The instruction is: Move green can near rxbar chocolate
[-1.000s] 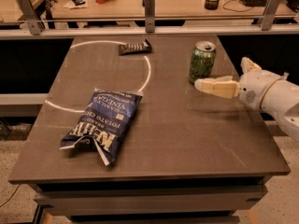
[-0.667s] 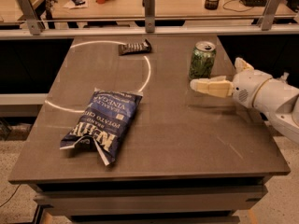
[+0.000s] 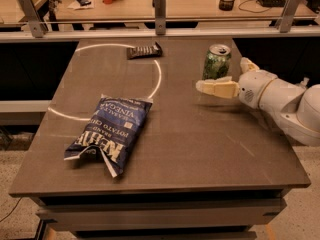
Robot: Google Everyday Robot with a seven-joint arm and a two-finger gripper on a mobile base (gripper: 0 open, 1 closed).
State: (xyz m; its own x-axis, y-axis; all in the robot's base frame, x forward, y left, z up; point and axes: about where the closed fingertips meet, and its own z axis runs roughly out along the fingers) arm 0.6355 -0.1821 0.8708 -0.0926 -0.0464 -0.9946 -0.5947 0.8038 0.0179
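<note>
The green can (image 3: pixel 216 61) stands upright on the dark table (image 3: pixel 200 144), at its right back part. My gripper (image 3: pixel 222 75) comes in from the right and is open. Its near finger (image 3: pixel 216 88) reaches left just in front of the can's base, and its far finger (image 3: pixel 248 64) shows beside the can's right side. The can stands between the two fingers; I cannot tell whether they touch it. The rxbar chocolate (image 3: pixel 144 50), a small dark flat wrapper, lies near the table's back edge, well to the left of the can.
A large blue-and-white chip bag (image 3: pixel 111 132) lies on the table's left front part. A white circle line (image 3: pixel 159 79) is marked on the tabletop. A rail with metal posts (image 3: pixel 160 6) runs behind the table. My white arm (image 3: pixel 290 104) hangs over the right edge.
My gripper has moved left along the can, so its near finger now reaches past the front of the can's base. The can, bar and chip bag have not moved.
</note>
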